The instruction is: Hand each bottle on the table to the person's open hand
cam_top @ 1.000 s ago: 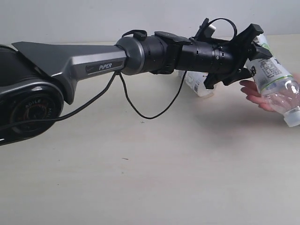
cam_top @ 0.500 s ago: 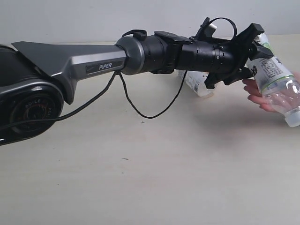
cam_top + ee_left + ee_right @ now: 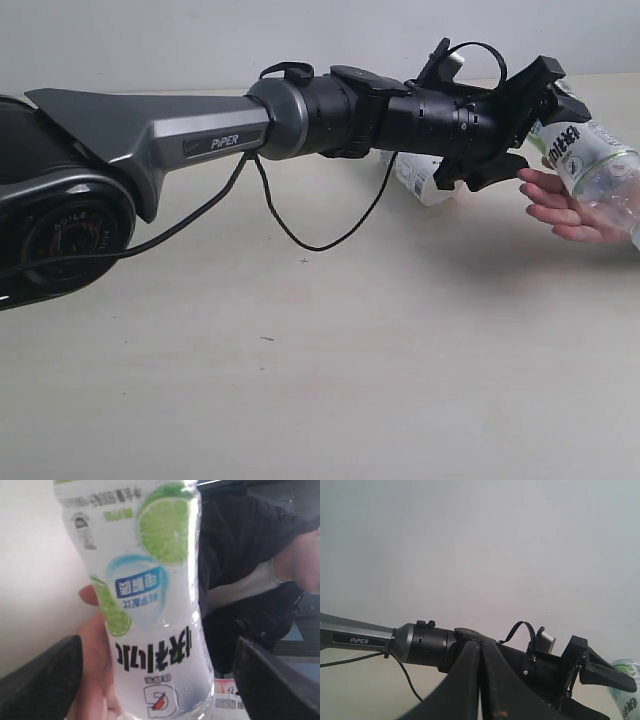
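In the exterior view the left arm [image 3: 150,130] reaches across from 9 o'clock towards 3 o'clock. The left gripper [image 3: 533,118] is released, its jaws spread wide at the base end of the lime-label bottle [image 3: 590,160]. That bottle lies tilted on the person's hand [image 3: 565,205], with its neck pointing towards 4 o'clock and cut off by the frame edge. The hand is palm up at 3 o'clock, over the table [image 3: 300,360]. A second bottle [image 3: 418,178] with a white label lies on the table at 9 o'clock of the hand, half hidden behind the arm. A thin black cable [image 3: 300,235] sags below the arm. The left wrist view adds the grip in detail: both black fingers [image 3: 45,680] stand apart from the bottle, with open space on either side, and the person's fingers show behind its lower half. This view best shows the label, which has lime slices, a blue badge and bold black lettering. It also shows the person [image 3: 240,580] in dark clothing with a pale band, and a scrap of pink label [image 3: 234,705] at 5 o'clock. The bottle wall is clear in the exterior view, but I cannot tell whether it holds any liquid. The right wrist view is the only one to show the right gripper [image 3: 480,680]. It is clenched, its fingers pressed together with nothing between them. Beyond it are the left arm against a plain wall and a sliver of green label at 4 o'clock.
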Robot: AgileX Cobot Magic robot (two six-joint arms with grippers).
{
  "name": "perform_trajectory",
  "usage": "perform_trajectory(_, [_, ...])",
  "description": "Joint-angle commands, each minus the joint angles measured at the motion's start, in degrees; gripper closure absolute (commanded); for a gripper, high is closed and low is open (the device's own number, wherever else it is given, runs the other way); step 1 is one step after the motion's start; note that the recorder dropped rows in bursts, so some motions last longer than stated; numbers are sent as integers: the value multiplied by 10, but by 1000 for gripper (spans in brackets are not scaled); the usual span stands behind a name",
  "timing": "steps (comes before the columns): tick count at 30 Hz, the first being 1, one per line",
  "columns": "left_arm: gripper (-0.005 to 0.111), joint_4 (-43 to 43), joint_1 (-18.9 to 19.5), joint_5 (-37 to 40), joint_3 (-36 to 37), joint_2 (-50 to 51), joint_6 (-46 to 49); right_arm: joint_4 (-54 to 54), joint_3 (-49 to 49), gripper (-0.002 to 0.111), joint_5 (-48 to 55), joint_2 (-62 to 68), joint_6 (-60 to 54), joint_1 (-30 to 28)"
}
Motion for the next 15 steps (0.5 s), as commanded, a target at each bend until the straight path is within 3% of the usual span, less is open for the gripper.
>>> perform_trajectory(1, [27,8,4,5,-4,-1,7,-1,2,108,1,-3,-3,-2])
perform_trajectory(6, [27,15,6,16,-4,-1,10,-1,2,108,1,-3,-3,-2])
perform_trajectory(13, [27,44,51,103,-4,-28,22,-1,2,108,2,-3,-3,-2])
perform_trajectory(15, [33,47,63,133,-4,-36,22,-1,2,108,2,-3,-3,-2])
